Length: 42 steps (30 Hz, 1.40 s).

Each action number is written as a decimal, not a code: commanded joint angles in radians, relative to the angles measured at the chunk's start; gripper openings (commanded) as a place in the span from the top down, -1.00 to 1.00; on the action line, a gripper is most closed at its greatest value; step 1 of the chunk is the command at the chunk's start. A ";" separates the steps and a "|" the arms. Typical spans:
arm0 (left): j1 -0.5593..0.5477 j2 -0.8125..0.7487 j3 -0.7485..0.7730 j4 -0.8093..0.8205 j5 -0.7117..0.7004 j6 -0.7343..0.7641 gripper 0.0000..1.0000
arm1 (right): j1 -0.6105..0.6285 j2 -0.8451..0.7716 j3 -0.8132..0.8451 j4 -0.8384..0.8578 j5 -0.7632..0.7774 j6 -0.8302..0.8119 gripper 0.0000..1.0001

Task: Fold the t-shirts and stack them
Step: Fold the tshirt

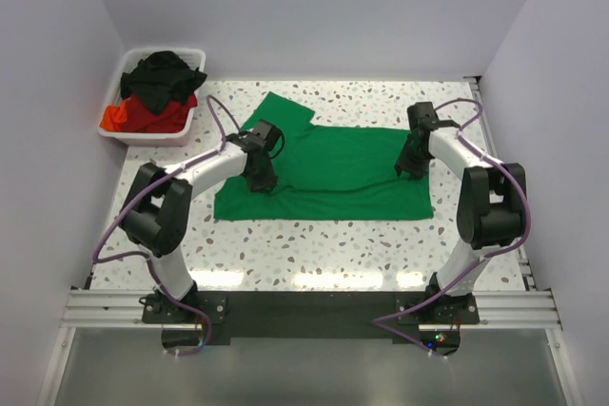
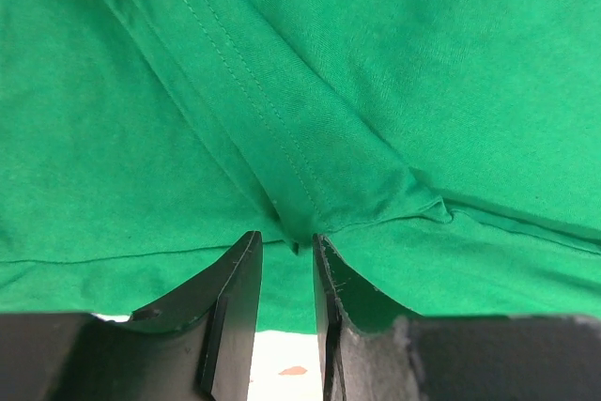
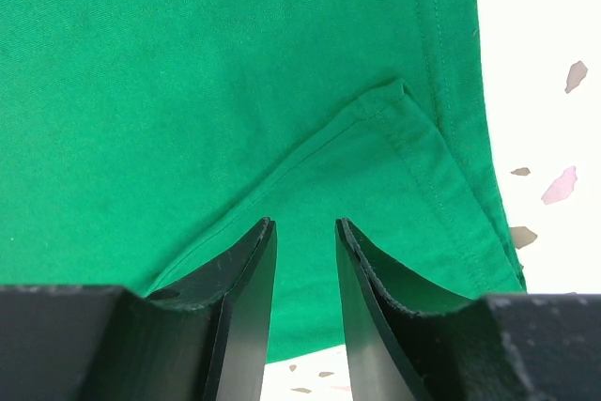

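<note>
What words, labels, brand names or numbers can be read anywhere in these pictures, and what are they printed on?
None can be read.
The green t-shirt is plain in all three views, with no print or tag showing.
The black shirt, the red shirt, the white bin and the speckled table show no lettering either.

I see a white bin (image 1: 152, 137) at the far left corner of the speckled table (image 1: 324, 244), close to the left wall (image 1: 57, 92). The back wall (image 1: 333, 7) is plain and pale. A metal rail (image 1: 105, 307) runs along the near edge. My right wrist view shows table (image 3: 545, 91) chips in pink and brown.
</note>
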 commanded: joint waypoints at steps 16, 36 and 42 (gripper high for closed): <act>-0.011 0.073 0.021 0.079 0.027 -0.005 0.75 | 0.005 -0.011 0.039 -0.022 -0.003 -0.008 0.29; -0.028 0.007 0.104 0.013 -0.055 -0.009 1.00 | 0.006 -0.016 0.030 -0.013 -0.011 -0.003 0.30; -0.031 -0.008 0.142 0.015 -0.078 0.008 1.00 | 0.006 -0.017 0.030 -0.013 -0.011 -0.002 0.30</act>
